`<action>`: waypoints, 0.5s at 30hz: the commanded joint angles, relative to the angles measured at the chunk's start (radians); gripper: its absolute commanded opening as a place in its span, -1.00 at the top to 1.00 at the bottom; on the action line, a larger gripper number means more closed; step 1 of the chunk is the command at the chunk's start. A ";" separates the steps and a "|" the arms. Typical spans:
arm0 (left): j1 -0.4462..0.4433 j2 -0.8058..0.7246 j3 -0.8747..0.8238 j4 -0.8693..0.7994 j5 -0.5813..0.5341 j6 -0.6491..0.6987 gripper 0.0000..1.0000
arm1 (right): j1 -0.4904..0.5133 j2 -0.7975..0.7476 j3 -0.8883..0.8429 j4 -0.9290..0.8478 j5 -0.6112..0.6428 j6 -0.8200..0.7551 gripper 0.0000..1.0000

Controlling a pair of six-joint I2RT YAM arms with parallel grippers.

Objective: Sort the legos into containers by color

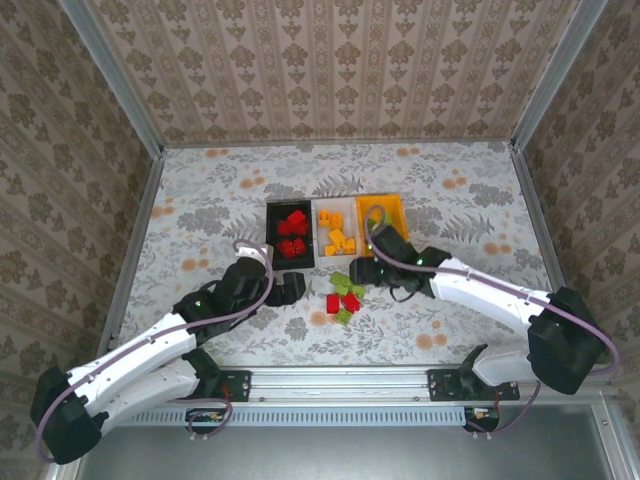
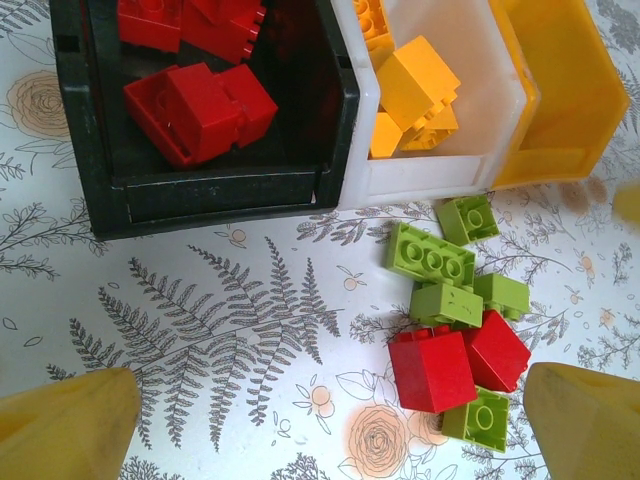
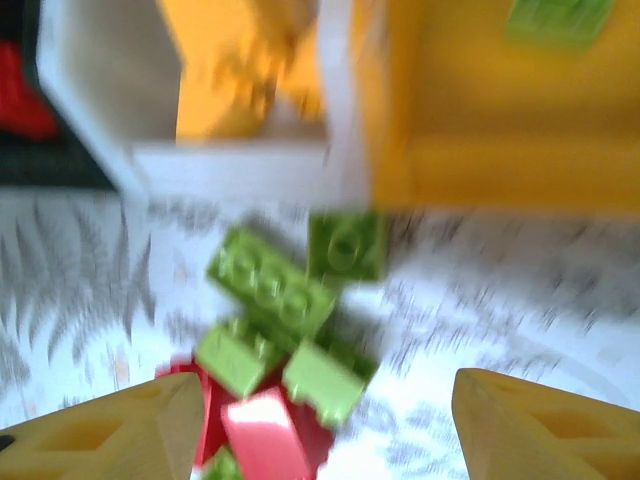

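Observation:
The black container [image 1: 272, 232] holds red legos [image 2: 200, 105]. Beside it the white container [image 1: 322, 214] holds orange legos [image 2: 415, 85], and the orange container [image 1: 392, 207] has one green lego [image 3: 560, 18] inside. A loose pile of green legos [image 2: 432, 262] and red legos [image 2: 432, 368] lies on the table just in front of the bins [image 1: 345, 295]. My left gripper [image 2: 330, 440] is open above the table left of the pile, holding nothing. From the right side my right gripper [image 3: 325, 435] hangs open over the pile, also holding nothing; its view is blurred.
The flowered tablecloth [image 1: 220, 200] stretches left, right and behind the bins. Metal frame posts [image 1: 135, 230] and patterned walls close in the table on three sides. The two grippers [image 1: 300, 290] [image 1: 378, 272] stand close on either side of the pile.

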 commanded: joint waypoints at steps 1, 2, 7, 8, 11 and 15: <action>0.010 -0.012 -0.009 -0.002 0.010 -0.012 -1.00 | 0.049 -0.009 -0.079 0.072 -0.078 0.039 -0.38; 0.009 -0.011 -0.010 -0.002 0.012 -0.013 -1.00 | 0.065 0.000 -0.085 0.077 -0.069 0.039 -0.38; 0.011 -0.014 -0.021 0.003 0.016 -0.018 -1.00 | 0.084 0.035 -0.103 0.121 0.007 0.034 -0.38; 0.012 -0.014 -0.022 0.003 0.016 -0.020 -1.00 | 0.082 0.039 -0.104 0.137 0.019 0.036 -0.38; 0.012 -0.014 -0.026 0.004 0.016 -0.024 -1.00 | 0.075 0.052 -0.090 0.164 0.045 0.042 -0.39; 0.014 -0.014 -0.030 0.006 0.016 -0.024 -1.00 | 0.047 0.136 -0.046 0.140 0.076 0.077 -0.40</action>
